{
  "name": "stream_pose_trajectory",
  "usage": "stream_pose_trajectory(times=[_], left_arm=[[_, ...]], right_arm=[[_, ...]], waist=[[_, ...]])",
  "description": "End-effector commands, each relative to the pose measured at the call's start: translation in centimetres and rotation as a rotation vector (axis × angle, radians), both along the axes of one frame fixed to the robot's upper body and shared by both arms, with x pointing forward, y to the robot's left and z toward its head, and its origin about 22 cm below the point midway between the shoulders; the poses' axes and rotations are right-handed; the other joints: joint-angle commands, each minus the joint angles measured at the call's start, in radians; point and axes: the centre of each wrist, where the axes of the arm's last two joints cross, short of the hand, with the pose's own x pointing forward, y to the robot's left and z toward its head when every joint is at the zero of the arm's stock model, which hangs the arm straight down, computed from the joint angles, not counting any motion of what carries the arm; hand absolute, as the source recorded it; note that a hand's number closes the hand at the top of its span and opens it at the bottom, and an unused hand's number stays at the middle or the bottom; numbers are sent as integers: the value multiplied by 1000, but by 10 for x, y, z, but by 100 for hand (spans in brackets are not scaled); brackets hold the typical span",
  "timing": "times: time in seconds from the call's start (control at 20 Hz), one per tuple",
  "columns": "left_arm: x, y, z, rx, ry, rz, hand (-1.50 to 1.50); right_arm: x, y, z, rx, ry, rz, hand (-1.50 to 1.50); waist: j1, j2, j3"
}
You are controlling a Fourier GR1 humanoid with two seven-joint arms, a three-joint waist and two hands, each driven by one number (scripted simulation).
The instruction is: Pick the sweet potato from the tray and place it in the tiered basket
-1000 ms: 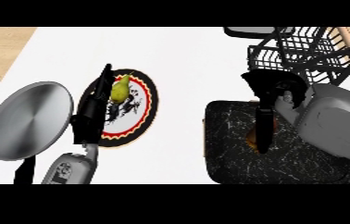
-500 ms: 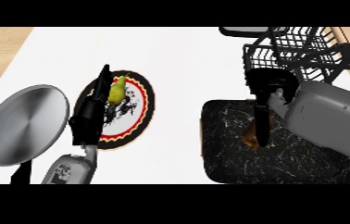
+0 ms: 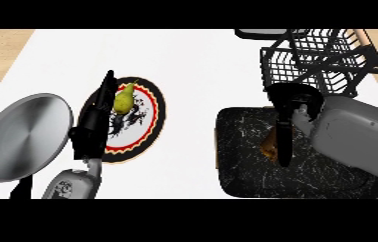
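Note:
The sweet potato (image 3: 268, 144), orange-brown, lies on the black marbled tray (image 3: 244, 176) at the lower right. My right hand (image 3: 294, 105) hangs over the tray, its straight fingers (image 3: 284, 148) pointing down along the sweet potato's right side and hiding part of it. I cannot tell whether they touch it. The black wire tiered basket (image 3: 314, 61) stands just behind the tray at the upper right. My left hand (image 3: 94, 121) is open and edge-on at the left, over a plate.
A round patterned plate (image 3: 144, 128) holds a green pear (image 3: 124, 99) beside my left hand. A silver round lid or pan (image 3: 29, 136) sits at the far left. The white counter (image 3: 192, 61) spreads between plate and basket.
My right forearm has pushed further in over the tray, and the fingers now reach lower beside the sweet potato. The left hand has stayed put.

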Motion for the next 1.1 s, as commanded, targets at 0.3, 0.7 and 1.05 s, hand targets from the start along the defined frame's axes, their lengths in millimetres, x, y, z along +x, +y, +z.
stream_pose_trajectory(times=[0.3, 0.7, 1.05], left_arm=[[6, -7, 0, -9, -16, -1, 0], [7, -1, -8, -5, 2, 3, 0], [5, -5, 4, -20, -7, -7, 0]], right_arm=[[5, 10, -13, -98, 17, -107, -150], [8, 7, -21, -106, 59, -127, -150], [0, -4, -60, -114, 83, -132, -150]], waist=[[4, 5, 0], [-1, 4, 0], [-2, 3, 1]])
